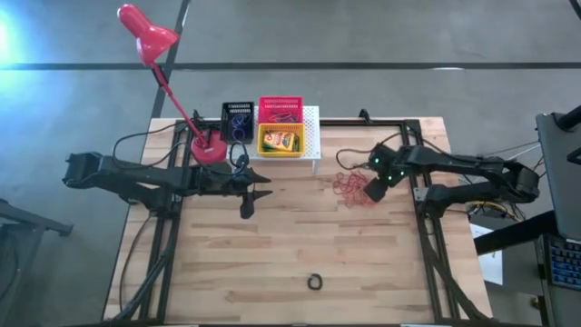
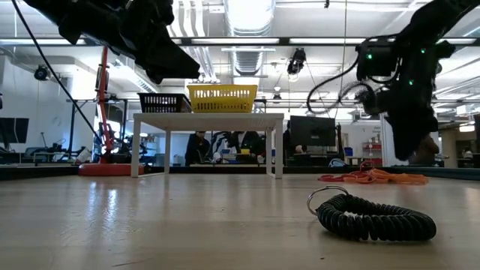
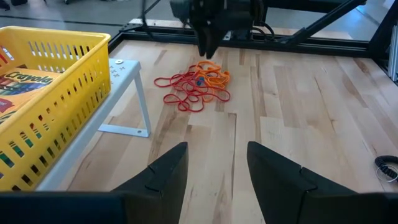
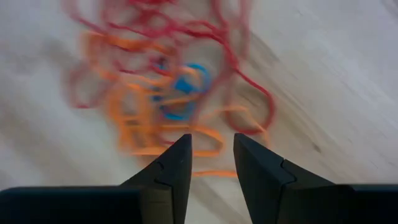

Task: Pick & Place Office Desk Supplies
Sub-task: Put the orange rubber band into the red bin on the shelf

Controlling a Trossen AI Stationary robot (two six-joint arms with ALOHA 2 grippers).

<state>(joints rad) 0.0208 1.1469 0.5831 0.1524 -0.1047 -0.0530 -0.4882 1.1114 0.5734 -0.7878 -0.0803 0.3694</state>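
Crayon box (image 1: 279,142) is in the yellow basket (image 1: 280,152) at the worktop's back edge, but rubber bands (image 1: 350,189) w/ a blue ring (image 4: 186,84) still lie loose under the right end effector (image 1: 373,191), open & empty.

1. This is a robot lab or workshop, a big open room.
2. The low view shows a high ceiling (image 2: 247,30) with long strip lights and pipes across the top of the frame.
3. In the middle of that view, a person (image 2: 199,146) sits at desks with dark computer screens (image 2: 311,131).
4. The high view shows a plain grey floor (image 1: 381,36) with dark lines around a wooden table (image 1: 300,245).
5. 2 dark robot arms (image 1: 154,177) sit on black metal frames at the left and right of the table.
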